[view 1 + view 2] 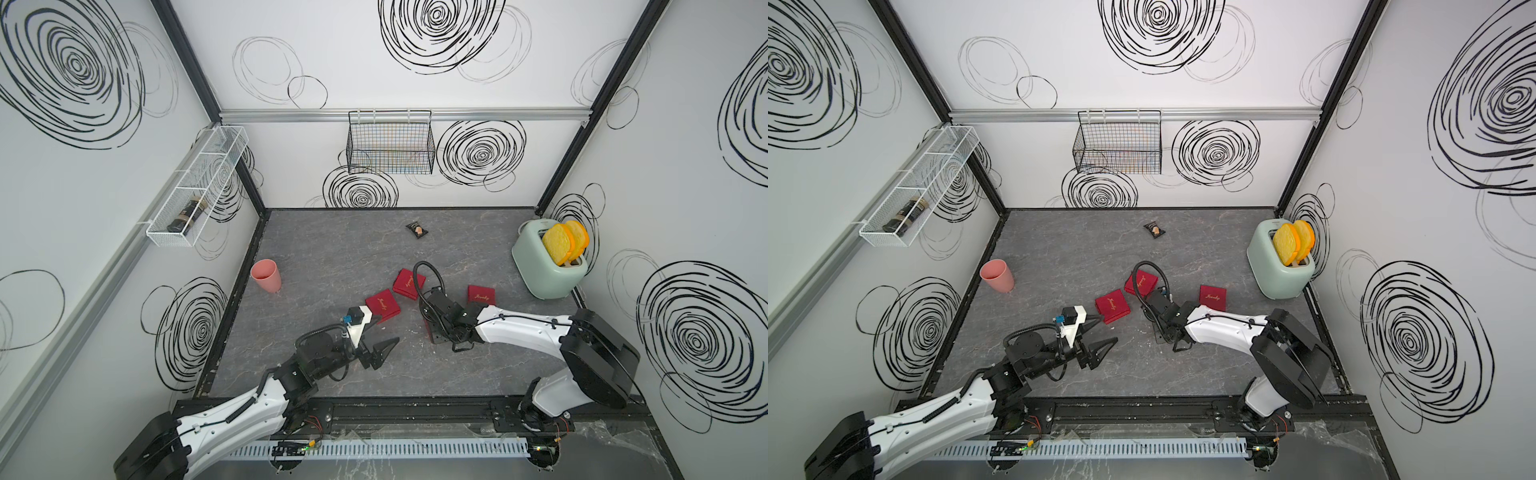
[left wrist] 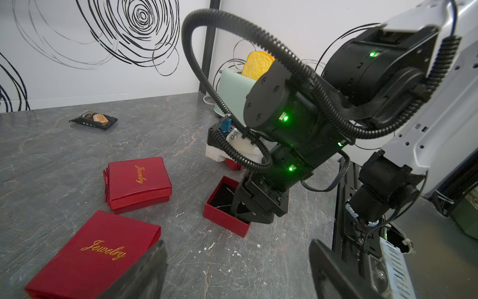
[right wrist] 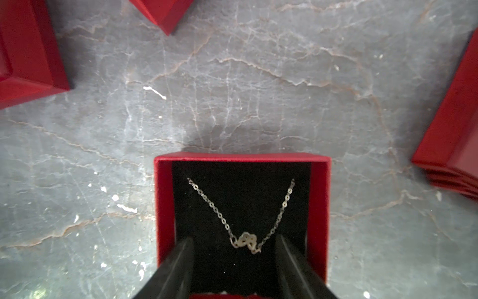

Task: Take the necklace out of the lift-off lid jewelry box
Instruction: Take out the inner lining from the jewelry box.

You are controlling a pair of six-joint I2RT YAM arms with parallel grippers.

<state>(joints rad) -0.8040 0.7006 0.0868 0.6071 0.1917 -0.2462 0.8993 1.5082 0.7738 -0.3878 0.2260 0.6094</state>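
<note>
On the grey marbled table (image 3: 232, 77), the small red jewelry box (image 3: 165, 207) stands uncovered, so the opening step looks done. The necklace (image 3: 216, 211) lies inside on the black lining (image 3: 232, 181), not yet lifted. The right gripper (image 3: 234, 240) reaches into the box, jaws partly apart on both sides of the pendant (image 3: 245, 240), holding nothing. The left gripper (image 1: 387, 329) hovers wide open and empty. Pinching the necklace and lifting it out remains, I think.

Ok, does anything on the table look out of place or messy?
Small white flecks dot the grey table around the open red box, like chips or scuffs. The other red boxes lie at mismatched angles. The necklace lies neatly inside.
</note>
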